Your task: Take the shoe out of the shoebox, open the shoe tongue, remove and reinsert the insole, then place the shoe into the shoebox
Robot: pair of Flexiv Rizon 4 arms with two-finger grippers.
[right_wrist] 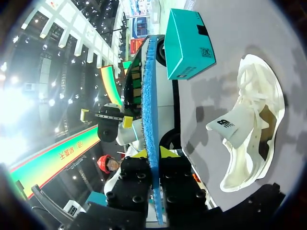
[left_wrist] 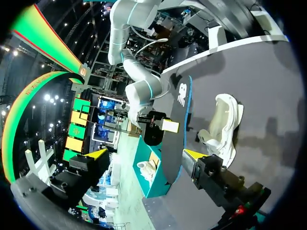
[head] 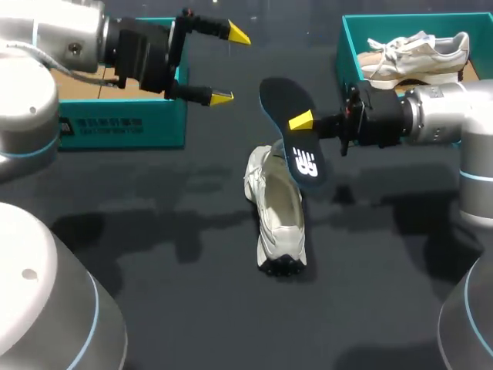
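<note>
Dark insole (head: pixel 281 100) is hanging pinched in our right gripper (head: pixel 304 123) at the frame's centre, clear of the white shoe (head: pixel 279 212) lying just below it on the table, presumably because we are lining it up for reinsertion, while our left gripper (head: pixel 231 65) is hovering released and empty at upper left.

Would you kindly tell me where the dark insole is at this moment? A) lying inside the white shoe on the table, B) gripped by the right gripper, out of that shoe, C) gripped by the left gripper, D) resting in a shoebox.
B: the right gripper is shut on the insole, held out of the white shoe, while the left gripper is open and empty.
</note>
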